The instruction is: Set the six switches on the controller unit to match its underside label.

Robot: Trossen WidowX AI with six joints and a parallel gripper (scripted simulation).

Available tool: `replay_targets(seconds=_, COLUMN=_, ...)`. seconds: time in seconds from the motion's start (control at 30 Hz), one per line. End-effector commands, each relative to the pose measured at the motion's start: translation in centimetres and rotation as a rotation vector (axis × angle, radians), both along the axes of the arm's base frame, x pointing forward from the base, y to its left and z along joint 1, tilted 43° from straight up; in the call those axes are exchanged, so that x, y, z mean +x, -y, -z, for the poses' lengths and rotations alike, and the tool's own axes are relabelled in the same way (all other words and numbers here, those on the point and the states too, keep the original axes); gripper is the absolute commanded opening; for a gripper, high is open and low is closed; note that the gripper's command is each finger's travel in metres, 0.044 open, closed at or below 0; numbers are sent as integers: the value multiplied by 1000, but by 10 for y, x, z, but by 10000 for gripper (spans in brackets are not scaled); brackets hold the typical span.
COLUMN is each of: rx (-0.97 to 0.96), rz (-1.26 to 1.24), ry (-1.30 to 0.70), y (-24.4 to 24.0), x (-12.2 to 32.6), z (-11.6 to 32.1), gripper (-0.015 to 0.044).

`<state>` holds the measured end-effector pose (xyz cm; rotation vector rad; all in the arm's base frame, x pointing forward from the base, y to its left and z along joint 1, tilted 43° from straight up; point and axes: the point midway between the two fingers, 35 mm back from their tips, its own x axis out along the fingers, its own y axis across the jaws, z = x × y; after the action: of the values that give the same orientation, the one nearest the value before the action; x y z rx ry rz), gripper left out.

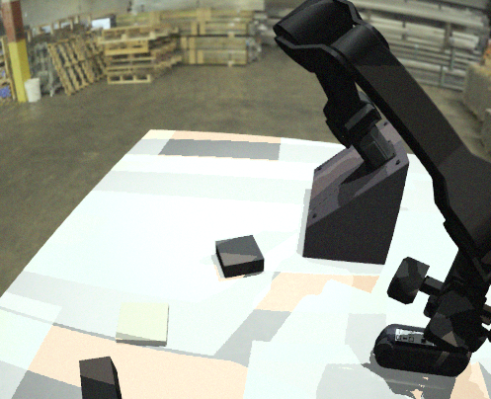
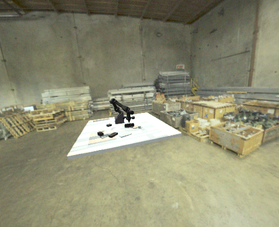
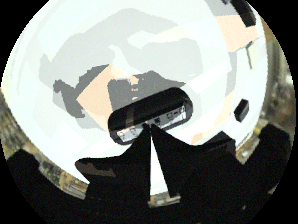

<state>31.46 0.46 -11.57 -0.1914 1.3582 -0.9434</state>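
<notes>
The dark controller unit (image 1: 389, 355) (image 2: 128, 126) (image 3: 150, 103) has rounded ends and lies on the bench under the arm. Its white label strip (image 1: 404, 337) (image 3: 176, 113) with a row of small squares shows on the upward side, so it is not on its base. No rocker switches show. In the wrist view a filled square is visible just right of the fingertips and outlined ones toward the ends; the fingers cover part of the row. My gripper (image 3: 149, 127) is shut and empty, its tips over the strip's near edge. Whether they touch it I cannot tell.
A black box (image 1: 239, 257) (image 2: 109, 125) (image 3: 242, 110) stands near the dark wedge-shaped stand (image 1: 355, 222). A pale square plate (image 1: 143, 323) and a dark block (image 1: 98, 375) (image 2: 100, 134) lie farther off. A black bar (image 2: 113, 135) lies near a light flat plate (image 2: 126, 135).
</notes>
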Motion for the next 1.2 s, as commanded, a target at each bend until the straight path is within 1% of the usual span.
replay_targets(seconds=0.0, rx=59, rz=-372, ry=-400, y=-3, x=3, z=1, gripper=0)
replay_targets(seconds=0.37, rx=186, rz=-951, ry=-987, y=-8, x=9, z=-3, gripper=0)
replay_targets(seconds=0.7, rx=348, rz=-1491, ry=-1492, y=-12, x=14, z=-8, gripper=0)
replay_targets(seconds=1.17, rx=585, rz=-2117, ry=-1987, y=-17, x=18, z=-15, gripper=0)
